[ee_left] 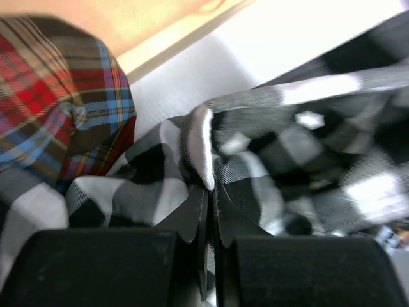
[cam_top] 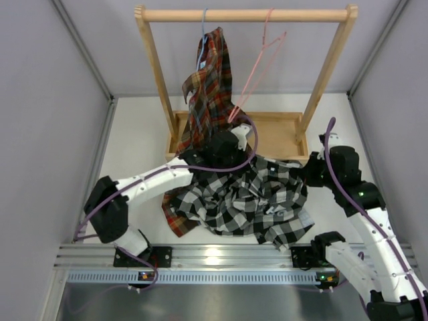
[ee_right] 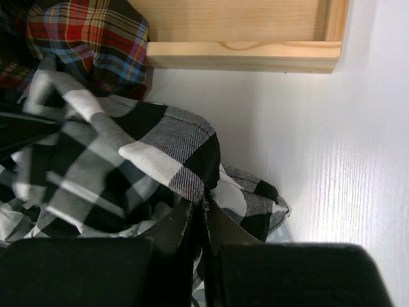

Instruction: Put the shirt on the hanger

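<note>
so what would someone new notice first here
The black-and-white shirt lies in a crumpled heap mid-table, with the left tool and the right tool each shut on a fold of it. Behind it, a wooden rack holds a tartan shirt on the left and a bare pink hanger on the right.

desk (cam_top: 134,144): white, flat, brightly lit | walls (cam_top: 40,100): plain grey panels on left, right and back | rack (cam_top: 244,14): pale wood, round top bar on two slanted posts, tray base (cam_top: 281,126) at desk's far side | rail (cam_top: 167,257): ribbed metal along near edge, glare patch at its middle
</note>
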{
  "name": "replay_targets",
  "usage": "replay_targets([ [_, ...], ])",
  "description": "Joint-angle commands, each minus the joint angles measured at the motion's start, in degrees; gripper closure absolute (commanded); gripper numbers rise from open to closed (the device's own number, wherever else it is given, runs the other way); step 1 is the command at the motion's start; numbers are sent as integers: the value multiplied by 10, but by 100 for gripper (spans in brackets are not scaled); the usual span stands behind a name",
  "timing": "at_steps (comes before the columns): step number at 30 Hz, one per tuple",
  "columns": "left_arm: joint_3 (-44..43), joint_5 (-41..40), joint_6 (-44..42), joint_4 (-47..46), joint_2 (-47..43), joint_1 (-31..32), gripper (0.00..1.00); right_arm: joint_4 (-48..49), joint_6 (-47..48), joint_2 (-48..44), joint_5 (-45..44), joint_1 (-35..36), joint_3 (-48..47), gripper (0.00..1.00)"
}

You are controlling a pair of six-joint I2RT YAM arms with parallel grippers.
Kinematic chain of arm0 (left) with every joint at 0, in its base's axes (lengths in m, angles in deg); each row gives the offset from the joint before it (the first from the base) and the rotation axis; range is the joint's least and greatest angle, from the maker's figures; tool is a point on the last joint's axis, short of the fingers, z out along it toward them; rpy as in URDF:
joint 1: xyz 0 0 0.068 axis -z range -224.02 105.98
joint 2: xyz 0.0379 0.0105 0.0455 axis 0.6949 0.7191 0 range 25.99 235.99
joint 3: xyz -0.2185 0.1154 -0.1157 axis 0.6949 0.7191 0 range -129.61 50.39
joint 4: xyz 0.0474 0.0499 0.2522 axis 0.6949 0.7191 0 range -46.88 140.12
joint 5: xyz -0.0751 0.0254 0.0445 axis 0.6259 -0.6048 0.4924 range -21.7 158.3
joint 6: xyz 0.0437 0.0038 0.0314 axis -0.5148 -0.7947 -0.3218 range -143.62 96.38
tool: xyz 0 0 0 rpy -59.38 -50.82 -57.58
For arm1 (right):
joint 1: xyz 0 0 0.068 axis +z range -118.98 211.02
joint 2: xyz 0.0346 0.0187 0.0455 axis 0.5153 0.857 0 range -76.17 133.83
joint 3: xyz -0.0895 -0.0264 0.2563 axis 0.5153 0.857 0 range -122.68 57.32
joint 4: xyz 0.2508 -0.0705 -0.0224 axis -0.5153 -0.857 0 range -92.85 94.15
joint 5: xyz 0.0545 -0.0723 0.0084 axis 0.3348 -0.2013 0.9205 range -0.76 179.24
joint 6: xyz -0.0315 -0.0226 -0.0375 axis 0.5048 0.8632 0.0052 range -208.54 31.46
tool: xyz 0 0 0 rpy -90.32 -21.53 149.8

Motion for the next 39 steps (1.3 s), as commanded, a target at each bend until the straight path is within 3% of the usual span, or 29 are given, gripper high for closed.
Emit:
replay_targets([
  [1, -55, -5, -5, 54, -91, 10, 100, 33, -7, 7, 4, -7, -16, 100],
  [8, -144, 13, -34, 183, -113, 32, 100, 51, -13, 12, 51, -8, -31, 99],
  [11, -162, -8, -45, 213, -109, 54, 100, 50, -12, 8, 73, -7, -39, 92],
  [13, -153, -26, -34, 214, -113, 54, 100, 49, -10, 3, 93, -7, -45, 82],
  [15, -143, -37, -23, 214, -117, 55, 100, 50, -16, -6, 101, -7, -53, 64],
  [17, -125, -65, -4, 214, -123, 55, 100, 50, -19, -16, 121, -8, -70, 56],
  [19, -109, -70, 23, 212, -133, 54, 100, 50, -28, -6, 144, -8, -112, 40],
  [24, 2, -90, 63, 124, -189, 72, 100, 107, -84, 83, 195, -4, -213, 23],
  [27, 75, -103, 86, 52, -239, 75, 100, 110, -92, 140, 104, 56, -291, 7],
  [30, 121, -108, 94, 15, -270, 74, 100, 102, -84, 202, 34, 123, -379, 3],
  [34, 146, -112, 95, -7, -280, 74, 100, 49, -45, 294, -87, 201, -504, 3],
  [39, 156, -93, 99, -12, -267, 75, 100, 11, 7, 407, -180, 215, -625, 10],
])
